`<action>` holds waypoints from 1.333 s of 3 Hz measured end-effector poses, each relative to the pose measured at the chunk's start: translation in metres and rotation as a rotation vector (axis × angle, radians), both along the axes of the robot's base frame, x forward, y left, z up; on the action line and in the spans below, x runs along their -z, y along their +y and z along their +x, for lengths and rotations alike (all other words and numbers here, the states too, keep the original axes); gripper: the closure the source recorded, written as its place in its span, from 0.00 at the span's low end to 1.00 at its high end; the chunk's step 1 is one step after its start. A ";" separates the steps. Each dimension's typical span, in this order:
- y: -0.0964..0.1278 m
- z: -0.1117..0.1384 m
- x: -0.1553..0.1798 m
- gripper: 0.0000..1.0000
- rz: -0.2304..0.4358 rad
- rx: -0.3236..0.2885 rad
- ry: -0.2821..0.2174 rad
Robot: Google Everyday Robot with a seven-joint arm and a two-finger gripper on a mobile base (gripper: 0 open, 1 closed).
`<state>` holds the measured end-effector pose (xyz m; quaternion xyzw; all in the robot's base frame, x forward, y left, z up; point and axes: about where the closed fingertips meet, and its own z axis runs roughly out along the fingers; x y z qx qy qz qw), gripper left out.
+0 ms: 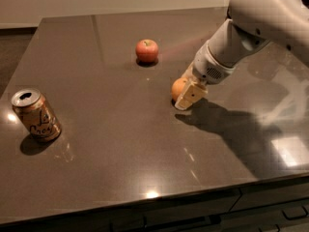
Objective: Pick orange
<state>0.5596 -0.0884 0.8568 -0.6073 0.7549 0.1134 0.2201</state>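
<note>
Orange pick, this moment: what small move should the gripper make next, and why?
Probably ease the gripper slightly further around the orange before any lift. It is low on the table, tight against the orange's right side and covering part of it, and the orange rests on the surface. The apple and can lie well apart.
</note>
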 end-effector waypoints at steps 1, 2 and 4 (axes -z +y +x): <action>0.000 0.002 -0.007 0.64 0.001 -0.005 -0.002; 0.003 0.000 -0.035 0.87 0.015 -0.030 -0.032; 0.013 -0.014 -0.100 1.00 0.046 -0.118 -0.111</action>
